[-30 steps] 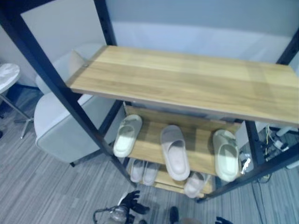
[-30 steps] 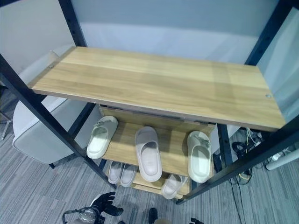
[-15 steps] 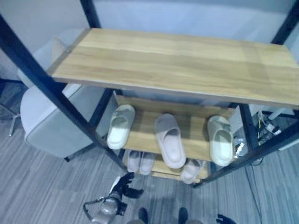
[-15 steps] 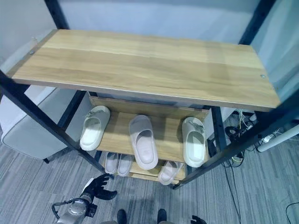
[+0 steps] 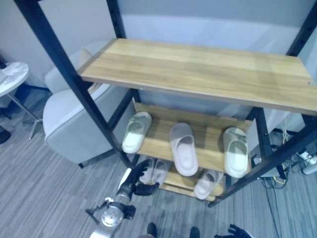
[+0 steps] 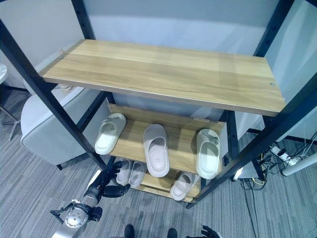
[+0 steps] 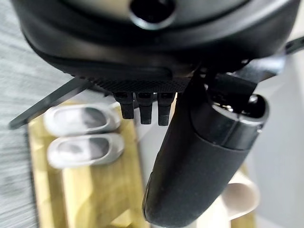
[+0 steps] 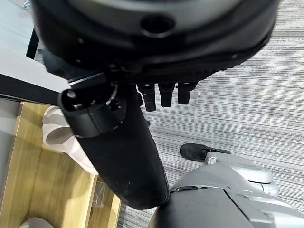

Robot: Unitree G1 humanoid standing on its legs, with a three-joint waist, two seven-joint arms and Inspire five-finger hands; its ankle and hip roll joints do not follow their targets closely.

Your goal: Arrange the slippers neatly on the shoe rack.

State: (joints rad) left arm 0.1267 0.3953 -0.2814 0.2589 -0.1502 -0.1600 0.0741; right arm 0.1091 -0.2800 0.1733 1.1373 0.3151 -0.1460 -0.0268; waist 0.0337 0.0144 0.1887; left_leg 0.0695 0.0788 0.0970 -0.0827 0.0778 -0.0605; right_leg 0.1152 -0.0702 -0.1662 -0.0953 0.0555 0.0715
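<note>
The shoe rack (image 5: 198, 69) has three wooden shelves in a black frame. Its middle shelf (image 5: 158, 144) holds a cream slipper (image 5: 136, 131) at the left, a pale grey slipper (image 5: 183, 148) in the middle and a cream slipper (image 5: 236, 151) at the right. On the bottom shelf a small pair (image 5: 153, 171) lies at the left and one slipper (image 5: 207, 183) at the right, its toe over the front edge. My left hand (image 5: 131, 183) is open, its fingers spread just short of the pair (image 7: 83, 118). My right hand (image 6: 208, 231) hangs low and open over the carpet, near the single slipper (image 8: 61, 137).
A grey upholstered chair (image 5: 74, 124) stands close against the rack's left side, with a small round table (image 5: 10, 77) beyond it. Cables and a power strip (image 6: 292, 158) lie on the carpet to the right of the rack. The top shelf is bare.
The camera has shifted. My left hand has come up and forward from the floor towards the pair on the bottom shelf. The slippers lie as before.
</note>
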